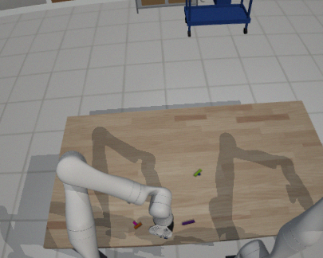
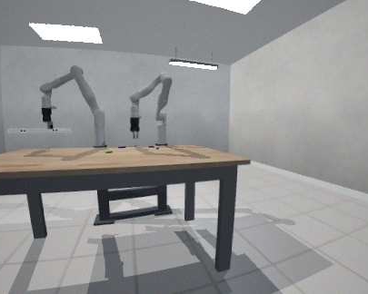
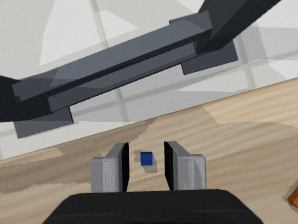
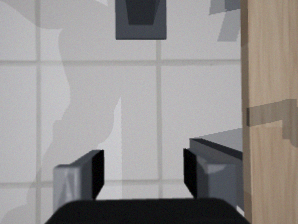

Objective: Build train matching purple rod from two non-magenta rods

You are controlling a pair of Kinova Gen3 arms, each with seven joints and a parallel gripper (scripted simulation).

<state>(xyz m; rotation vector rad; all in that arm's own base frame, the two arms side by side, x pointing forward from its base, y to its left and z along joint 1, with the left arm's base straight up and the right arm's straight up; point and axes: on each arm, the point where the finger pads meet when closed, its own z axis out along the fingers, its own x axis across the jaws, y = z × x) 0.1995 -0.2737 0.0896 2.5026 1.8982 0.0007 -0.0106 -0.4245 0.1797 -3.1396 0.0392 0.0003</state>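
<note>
The purple rod (image 1: 188, 222) (image 2: 122, 147) lies flat near the table's robot side. An orange rod (image 1: 138, 225) (image 3: 295, 196) lies close to a magenta rod (image 1: 135, 223). A lime rod (image 1: 198, 172) (image 2: 108, 151) lies farther out, with a small dark-blue piece (image 1: 199, 174) against it. My left gripper (image 2: 134, 136) (image 3: 146, 159) is partly open above the table, between the orange and purple rods. A small blue rod (image 3: 146, 158) shows below and between its fingers, on the wood. My right gripper (image 2: 50, 126) (image 4: 144, 166) is open and empty, high up beside the table.
A small dark thing (image 1: 129, 202) shows by the left arm, too small to name. The wooden table (image 1: 148, 123) has its robot-side edge close to the left gripper. The right wrist view shows floor and the table's edge (image 4: 270, 60).
</note>
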